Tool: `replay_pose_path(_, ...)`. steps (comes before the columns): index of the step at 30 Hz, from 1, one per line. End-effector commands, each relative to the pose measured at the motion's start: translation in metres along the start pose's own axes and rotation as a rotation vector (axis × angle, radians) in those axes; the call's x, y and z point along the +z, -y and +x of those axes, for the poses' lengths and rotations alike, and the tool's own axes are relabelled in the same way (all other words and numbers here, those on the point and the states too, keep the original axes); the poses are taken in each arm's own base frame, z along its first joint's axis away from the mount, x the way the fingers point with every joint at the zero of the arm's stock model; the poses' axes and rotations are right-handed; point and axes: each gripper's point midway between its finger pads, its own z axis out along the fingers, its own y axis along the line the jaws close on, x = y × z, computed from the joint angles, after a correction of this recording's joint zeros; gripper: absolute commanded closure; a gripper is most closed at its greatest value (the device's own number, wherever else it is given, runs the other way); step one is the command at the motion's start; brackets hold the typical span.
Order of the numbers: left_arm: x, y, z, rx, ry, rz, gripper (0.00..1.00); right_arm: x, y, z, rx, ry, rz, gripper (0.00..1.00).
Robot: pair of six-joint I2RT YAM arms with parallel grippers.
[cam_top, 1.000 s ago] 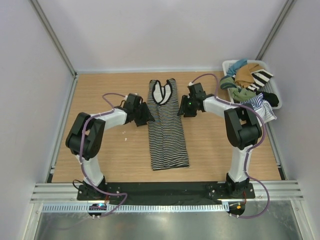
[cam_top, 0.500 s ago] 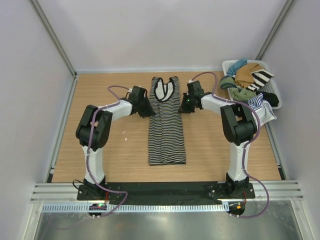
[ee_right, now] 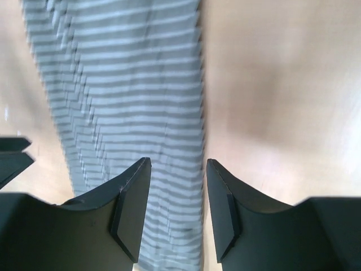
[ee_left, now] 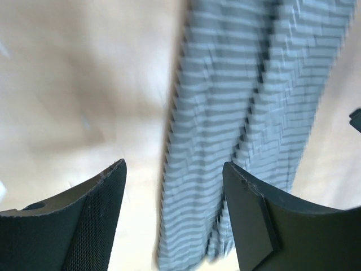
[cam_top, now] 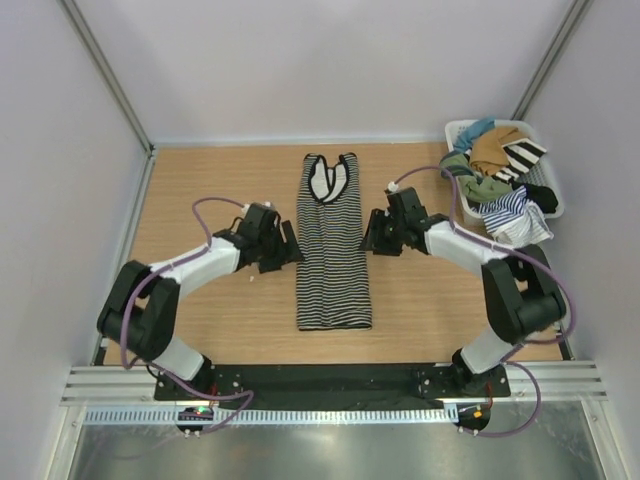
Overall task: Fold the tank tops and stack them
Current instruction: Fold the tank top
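Observation:
The fine black-and-white striped tank top lies as a long narrow strip in the middle of the wooden table, black-trimmed neckline at the far end. My left gripper sits at its left edge, about halfway down, open. My right gripper faces it at the right edge, also open. In the left wrist view the striped cloth lies below the empty left gripper. The right wrist view shows the cloth's edge under the empty right gripper. The blue-and-white tank top hangs over the basket's near side.
A white basket at the far right corner holds several tan, green, teal and black clothes plus a bold wide-striped cloth. White walls with metal posts enclose the table on three sides.
Both grippers pulled back from beside the neckline to the middle of the strip's sides, and their jaws stand apart now. The tank top lies narrower and straighter than a second ago.

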Motion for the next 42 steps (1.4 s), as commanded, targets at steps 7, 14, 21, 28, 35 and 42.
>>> replay_pose_path(7,-0.048,0.001,0.101,0.075,-0.085,0.060,0.29,-0.064,-0.009,0.110,-0.108,-0.106,-0.028,0.48)
replay_pose_path(14,-0.054,-0.017,0.135,0.052,-0.103,0.037,0.32,-0.073,0.004,0.156,-0.087,-0.150,-0.019,0.55)
replay_pose_path(21,-0.047,-0.016,0.172,0.069,-0.180,0.051,0.34,-0.070,0.007,0.182,-0.078,-0.193,-0.038,0.58)
replay_pose_path(28,-0.041,-0.013,0.181,0.058,-0.214,0.078,0.45,-0.069,0.001,0.182,-0.074,-0.183,-0.056,0.59)
replay_pose_path(35,-0.038,-0.021,0.185,0.060,-0.222,0.058,0.52,-0.070,-0.004,0.179,-0.067,-0.173,-0.070,0.54)
replay_pose_path(42,-0.034,-0.033,0.188,0.076,-0.230,0.008,0.52,-0.066,-0.005,0.172,-0.077,-0.156,-0.048,0.53)
